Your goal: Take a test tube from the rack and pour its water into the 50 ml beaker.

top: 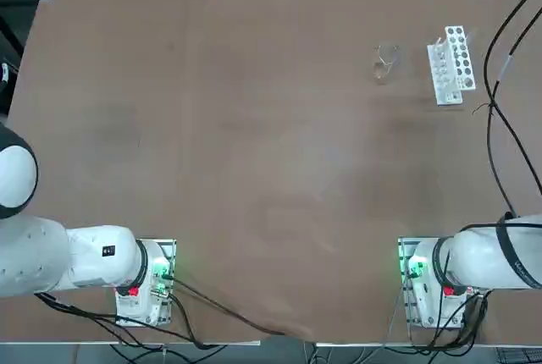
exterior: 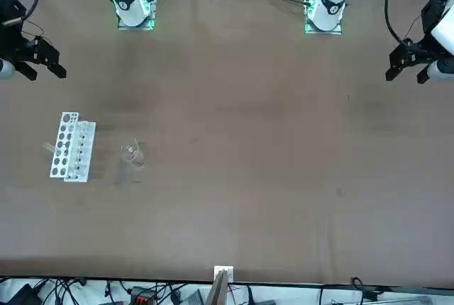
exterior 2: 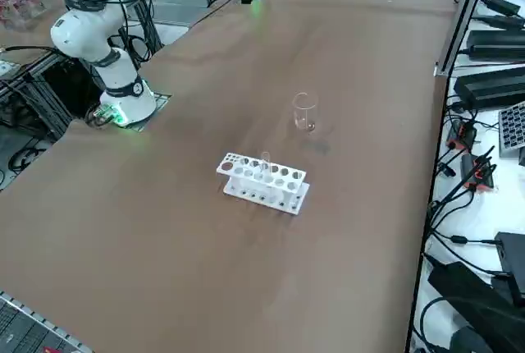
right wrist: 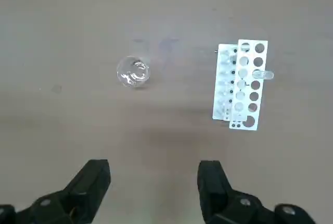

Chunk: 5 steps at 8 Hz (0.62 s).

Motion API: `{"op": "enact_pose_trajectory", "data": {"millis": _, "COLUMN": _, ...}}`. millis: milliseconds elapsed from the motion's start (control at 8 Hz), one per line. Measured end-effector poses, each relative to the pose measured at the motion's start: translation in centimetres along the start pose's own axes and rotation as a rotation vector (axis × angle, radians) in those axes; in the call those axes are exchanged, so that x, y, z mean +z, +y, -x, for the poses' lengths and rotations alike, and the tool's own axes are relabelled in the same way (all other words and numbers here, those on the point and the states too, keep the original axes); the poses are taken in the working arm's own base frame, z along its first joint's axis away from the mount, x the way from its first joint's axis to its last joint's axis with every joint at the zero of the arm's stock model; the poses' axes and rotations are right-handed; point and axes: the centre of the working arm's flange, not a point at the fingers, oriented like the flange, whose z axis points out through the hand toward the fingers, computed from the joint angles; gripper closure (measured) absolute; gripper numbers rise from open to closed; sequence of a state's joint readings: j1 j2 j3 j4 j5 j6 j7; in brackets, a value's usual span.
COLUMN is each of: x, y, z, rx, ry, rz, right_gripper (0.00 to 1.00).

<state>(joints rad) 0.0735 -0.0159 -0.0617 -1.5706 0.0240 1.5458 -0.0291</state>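
Jaws (right wrist: 154, 187) parted and holding nothing; beyond them, the test tube (right wrist: 264, 75) sits racked, beaker (right wrist: 133, 72) nearby; gripping and pouring remain.

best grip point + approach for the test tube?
Probably the top end of the test tube: it sticks up out of a hole in the upright rack. I'd come from straight above, with the open right gripper straddling that end, then lift straight up.

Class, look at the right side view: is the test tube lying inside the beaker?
No, the test tube stands in a hole of the white rack, and the beaker sits apart on the table.
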Motion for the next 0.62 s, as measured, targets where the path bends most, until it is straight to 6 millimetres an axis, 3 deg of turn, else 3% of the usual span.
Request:
{"op": "enact_pose_trajectory", "data": {"millis": 375, "x": 0.8, "y": 0.3, "z": -0.8, "rx": 0.166, "ry": 0.009, "rz": 0.045, "right_gripper": 0.00}}
{"op": "enact_pose_trajectory", "data": {"millis": 625, "x": 3.4, "y": -0.9, "z": -2.7, "rx": 0.335, "ry": 0.025, "rz": 0.109, "right_gripper": 0.00}}
